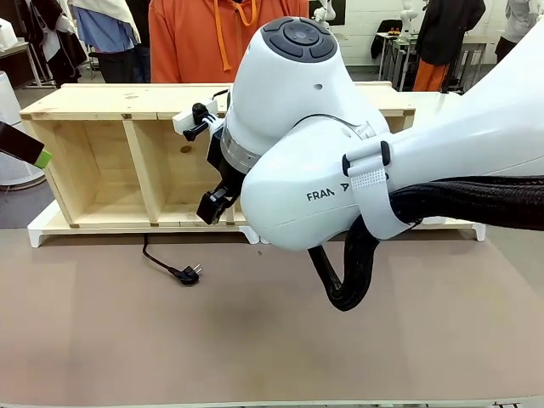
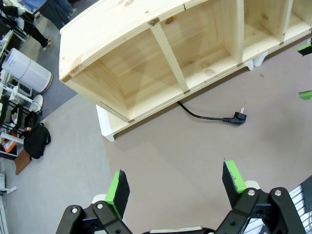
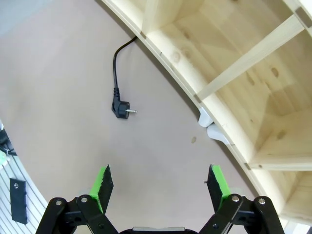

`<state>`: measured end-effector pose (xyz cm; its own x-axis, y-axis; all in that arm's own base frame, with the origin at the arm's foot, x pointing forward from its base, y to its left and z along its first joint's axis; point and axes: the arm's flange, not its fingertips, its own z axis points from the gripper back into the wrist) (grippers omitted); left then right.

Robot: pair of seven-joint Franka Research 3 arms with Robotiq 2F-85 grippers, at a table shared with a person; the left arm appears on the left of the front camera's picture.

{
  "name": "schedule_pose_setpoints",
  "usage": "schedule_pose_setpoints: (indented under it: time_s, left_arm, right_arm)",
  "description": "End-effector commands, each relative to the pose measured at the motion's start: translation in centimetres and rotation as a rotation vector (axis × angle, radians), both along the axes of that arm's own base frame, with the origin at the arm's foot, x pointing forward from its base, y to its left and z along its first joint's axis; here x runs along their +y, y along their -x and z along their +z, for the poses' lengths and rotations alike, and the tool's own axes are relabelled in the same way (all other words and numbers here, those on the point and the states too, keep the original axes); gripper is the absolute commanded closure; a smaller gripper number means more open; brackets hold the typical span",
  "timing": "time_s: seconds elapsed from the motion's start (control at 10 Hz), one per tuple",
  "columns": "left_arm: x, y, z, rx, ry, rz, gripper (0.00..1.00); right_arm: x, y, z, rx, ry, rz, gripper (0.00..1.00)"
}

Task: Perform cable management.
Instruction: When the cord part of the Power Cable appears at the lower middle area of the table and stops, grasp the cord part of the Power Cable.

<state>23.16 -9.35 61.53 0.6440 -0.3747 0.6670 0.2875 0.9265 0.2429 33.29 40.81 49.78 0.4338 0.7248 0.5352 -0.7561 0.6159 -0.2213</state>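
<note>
The cable point(image 1: 160, 259) is a thin black cord that comes out from under the wooden shelf unit point(image 1: 102, 161) and lies on the brown table, ending in a black plug point(image 1: 189, 274) with metal pins. In the right wrist view my right gripper point(image 3: 160, 183) hangs open above the table, and the plug point(image 3: 121, 108) lies ahead of it, untouched. My left gripper point(image 2: 175, 187) is open too, high above the table, with the cable point(image 2: 200, 114) and its plug point(image 2: 236, 117) well ahead to the right. From the front, the left gripper point(image 1: 34, 151) sits at the left edge.
The long wooden shelf unit point(image 2: 161, 53) lies on its side across the back of the table on white supports point(image 1: 36, 235). My big white right arm point(image 1: 340, 153) reaches over the middle. A person in an orange hoodie point(image 1: 204, 38) stands behind the shelf.
</note>
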Motion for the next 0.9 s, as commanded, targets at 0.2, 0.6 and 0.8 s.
schedule_pose_setpoints:
  time_s: [0.2,0.6,0.8]
  left_arm:
    - [0.0,-0.2,0.0,-0.008,-0.002,-0.003,0.00]
    - [0.0,-0.2,0.0,-0.008,-0.002,-0.003,0.00]
    - [0.0,-0.2,0.0,-0.008,-0.002,-0.003,0.00]
  right_arm:
    - [-0.6,0.2,0.0,-0.008,0.005,-0.008,0.00]
    - [-0.2,-0.1,0.2,-0.004,-0.002,-0.004,0.00]
    - [1.9,-1.7,-1.3,0.053,0.016,0.059,0.00]
